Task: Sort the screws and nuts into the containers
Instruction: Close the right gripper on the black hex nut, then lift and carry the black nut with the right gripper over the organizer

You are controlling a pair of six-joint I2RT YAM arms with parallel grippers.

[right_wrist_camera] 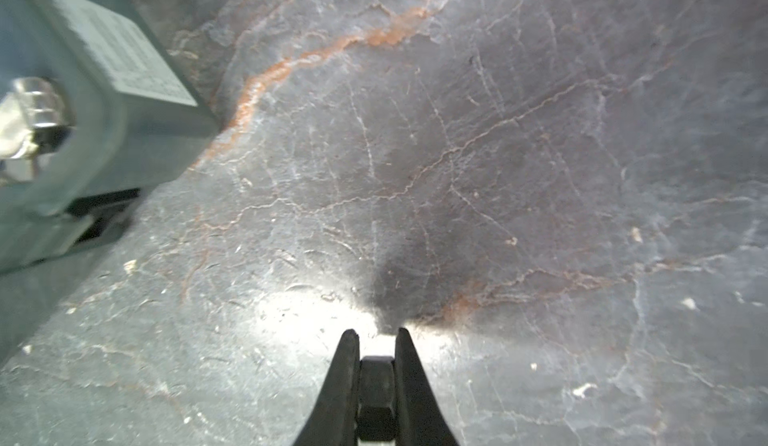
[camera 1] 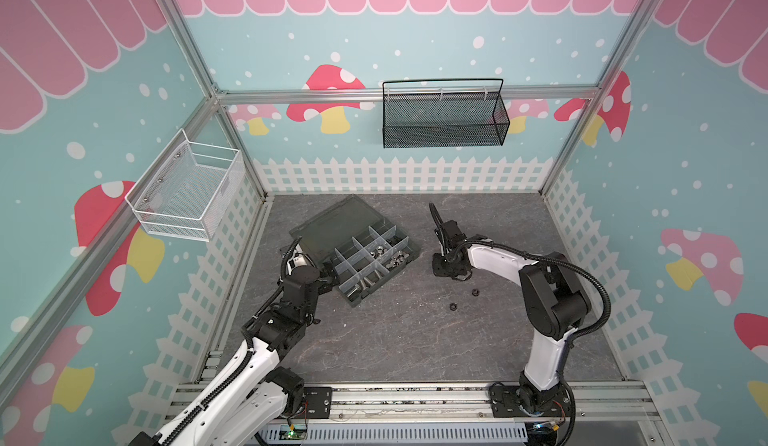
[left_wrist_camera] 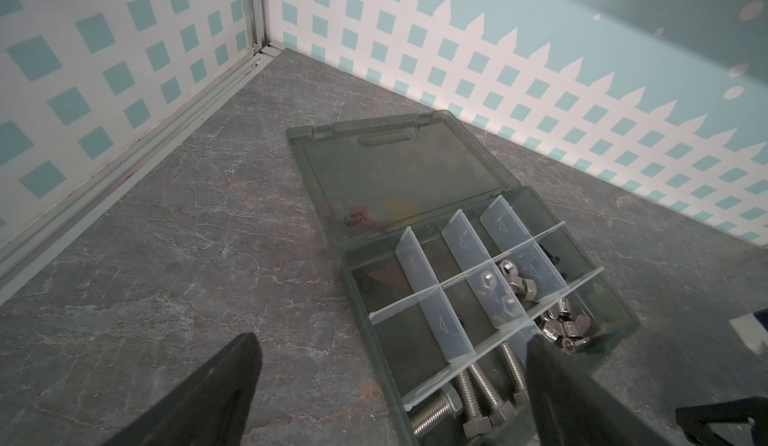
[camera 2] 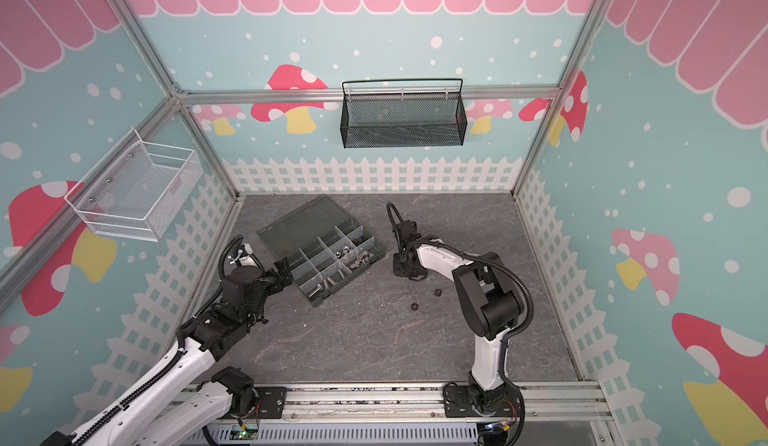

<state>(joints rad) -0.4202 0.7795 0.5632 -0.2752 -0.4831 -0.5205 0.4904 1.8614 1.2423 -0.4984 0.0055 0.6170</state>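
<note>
We see the right tool (right_wrist_camera: 376,338) clamped on a small black hex fastener (right_wrist_camera: 376,394); whether it is a screw or a nut we cannot tell. Its tips point down close to the grey tabletop (camera 1: 395,340), just beside the right corner of the organiser box (camera 1: 386,282). The left tool (left_wrist_camera: 392,340) stands wide apart with nothing between its fingers, at the box's near-left end. One finger (left_wrist_camera: 582,402) is over the compartment that holds the silver screws (left_wrist_camera: 478,385). The box's lid (left_wrist_camera: 395,174) lies flat open. Silver hex nuts (left_wrist_camera: 511,286) lie in a middle compartment, and winged nuts (left_wrist_camera: 565,327) in the end one beside it. A black nut (camera 1: 476,291) and a second black nut (camera 1: 453,306) lie loose on the tabletop, near each other, nearer the arm bases than the right tool.
</note>
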